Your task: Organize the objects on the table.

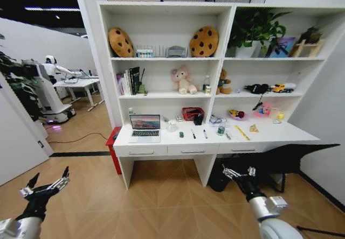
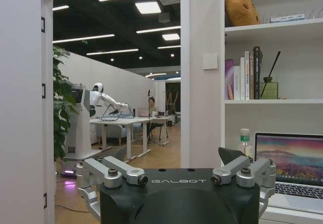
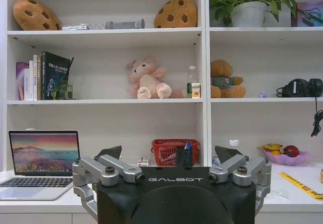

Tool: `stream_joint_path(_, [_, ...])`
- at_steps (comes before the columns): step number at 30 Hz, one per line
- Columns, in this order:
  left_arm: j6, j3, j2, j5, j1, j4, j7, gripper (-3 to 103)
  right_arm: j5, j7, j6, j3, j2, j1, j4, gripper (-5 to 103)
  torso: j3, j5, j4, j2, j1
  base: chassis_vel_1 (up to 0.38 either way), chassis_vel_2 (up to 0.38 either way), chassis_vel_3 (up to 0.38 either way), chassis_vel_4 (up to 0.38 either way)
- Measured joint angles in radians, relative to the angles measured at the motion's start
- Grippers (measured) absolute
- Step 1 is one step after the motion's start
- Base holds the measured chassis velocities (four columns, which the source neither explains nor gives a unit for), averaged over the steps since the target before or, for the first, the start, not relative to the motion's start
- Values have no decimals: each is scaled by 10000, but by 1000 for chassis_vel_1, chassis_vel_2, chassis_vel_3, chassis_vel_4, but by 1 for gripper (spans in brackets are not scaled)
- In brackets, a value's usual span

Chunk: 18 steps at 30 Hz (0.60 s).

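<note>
The worktop (image 1: 269, 134) stands ahead of the robot, built into white shelving (image 1: 229, 58), with three drawers under its front edge. An open laptop (image 1: 144, 127) sits at its left end. To the right of it come a white mug (image 1: 172, 125), a black pen cup (image 1: 198, 119) in front of a red basket (image 1: 192, 113), then a small green thing (image 1: 181, 134) and two pens (image 1: 193, 134) lying near the front edge. Farther right a yellow ruler (image 1: 242, 133) lies at a slant. A pink bowl (image 1: 236, 114) of fruit sits at the back.

Both arms hang low over the wooden floor (image 1: 161, 196), well short of the worktop. The left end effector (image 1: 47, 185) is at the lower left, fingers spread wide and holding nothing. The right end effector (image 1: 237, 173) is at the lower right, near the worktop's right leg, also wide and holding nothing.

In the right wrist view the spread fingers (image 3: 108, 171) face the laptop (image 3: 43, 161), basket (image 3: 174, 152) and ruler (image 3: 300, 184).
</note>
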<state>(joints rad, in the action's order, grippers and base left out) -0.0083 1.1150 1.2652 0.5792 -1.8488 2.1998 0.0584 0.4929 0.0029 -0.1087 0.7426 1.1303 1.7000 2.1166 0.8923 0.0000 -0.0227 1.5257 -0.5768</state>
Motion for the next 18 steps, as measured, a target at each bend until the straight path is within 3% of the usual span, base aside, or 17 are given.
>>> stream_joint_path(8, [-1,-7,64,-16,5,-8,4,100,-29,3,-30,1,22,2,-45,100,-1,0,-1,2,3,-82,83,98,-95])
stream_joint_path(18, [-46,-24,137,-59,-56,23,-2,100,-29,83,-36,39,8,-3,-81,100,0,-2,0,0,0,-212,225,215,-235])
